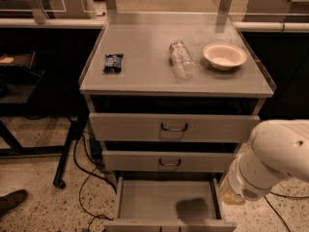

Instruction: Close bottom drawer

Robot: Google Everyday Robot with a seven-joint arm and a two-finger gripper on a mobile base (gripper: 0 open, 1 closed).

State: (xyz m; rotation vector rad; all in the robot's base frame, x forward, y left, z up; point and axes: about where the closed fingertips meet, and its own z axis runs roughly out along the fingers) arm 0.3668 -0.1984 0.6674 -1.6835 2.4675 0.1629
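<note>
The bottom drawer (164, 203) of the grey metal cabinet is pulled far out, showing its plain grey tray with the arm's shadow on it. Its front panel runs along the frame's lower edge. The two drawers above it, the middle one (169, 161) and the top one (174, 127), sit only slightly out. My white arm (270, 161) hangs at the lower right, just right of the open drawer. The gripper itself is in view.
On the cabinet top lie a dark snack packet (113, 62), a clear plastic bottle (180, 58) on its side and a white bowl (224, 55). Cables (89, 178) trail on the speckled floor at left. A shoe (12, 200) shows at the lower left.
</note>
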